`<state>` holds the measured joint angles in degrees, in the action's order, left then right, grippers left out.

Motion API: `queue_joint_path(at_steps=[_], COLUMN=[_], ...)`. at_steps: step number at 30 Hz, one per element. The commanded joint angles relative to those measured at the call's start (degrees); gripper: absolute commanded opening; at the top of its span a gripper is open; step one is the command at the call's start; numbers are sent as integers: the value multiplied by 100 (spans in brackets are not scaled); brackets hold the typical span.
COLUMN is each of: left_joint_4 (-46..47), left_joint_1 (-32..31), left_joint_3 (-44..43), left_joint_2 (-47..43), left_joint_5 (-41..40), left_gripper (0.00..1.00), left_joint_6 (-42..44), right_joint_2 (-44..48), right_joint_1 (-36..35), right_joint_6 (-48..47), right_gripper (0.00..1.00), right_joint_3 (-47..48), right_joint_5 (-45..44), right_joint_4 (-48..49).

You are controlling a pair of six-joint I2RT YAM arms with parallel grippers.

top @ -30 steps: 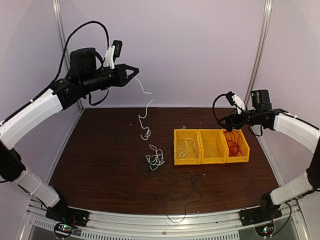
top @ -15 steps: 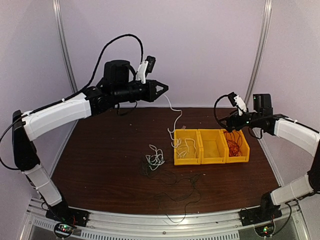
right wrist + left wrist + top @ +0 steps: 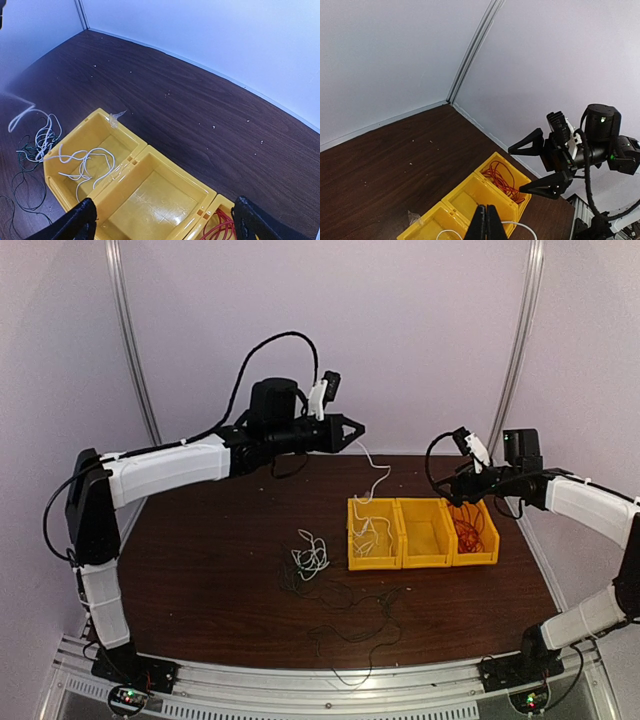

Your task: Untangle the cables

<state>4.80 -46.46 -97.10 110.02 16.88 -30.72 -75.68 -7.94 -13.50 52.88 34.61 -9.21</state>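
One thin white cable [image 3: 383, 476], pinched in the black left gripper [image 3: 358, 429], dangles into the leftmost yellow plastic bin [image 3: 373, 562]. White loops [image 3: 312, 558] and black wires [image 3: 350, 605] sprawl on the dark wooden table [image 3: 200, 540], red wires [image 3: 467, 528] fill the rightmost bin [image 3: 476, 559], and the right gripper [image 3: 532, 165] hovers over the bins, jaws spread wide.

Three yellow bins [image 3: 425, 558] stand touching in a row, right of the middle of the dark wooden counter [image 3: 220, 530]. Pale walls [image 3: 420, 330] close it in, with a metal post [image 3: 518, 330] in each back corner. A metal rail [image 3: 330, 685] runs along the near edge.
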Motion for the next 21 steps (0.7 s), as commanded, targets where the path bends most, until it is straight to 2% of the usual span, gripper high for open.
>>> queue_joint_path(at_steps=[1, 6, 10, 21], left_joint_4=[512, 283, 210, -45], left_joint_1=[-48, -55, -64, -408], left_joint_3=[-75, 93, 58, -379], left_joint_2=[486, 935, 1314, 2007], left_joint_5=[145, -159, -100, -282], left_gripper=[0, 0, 0, 0], left_joint_6=[-219, -125, -185, -301], right_joint_2=[-47, -77, -133, -228], right_joint_1=[39, 39, 39, 39], right_joint_6=[-30, -54, -74, -108], right_gripper=[95, 95, 95, 95], right_joint_3=[36, 47, 62, 117], right_joint_5=[140, 185, 225, 282], right_joint_4=[49, 17, -1, -74])
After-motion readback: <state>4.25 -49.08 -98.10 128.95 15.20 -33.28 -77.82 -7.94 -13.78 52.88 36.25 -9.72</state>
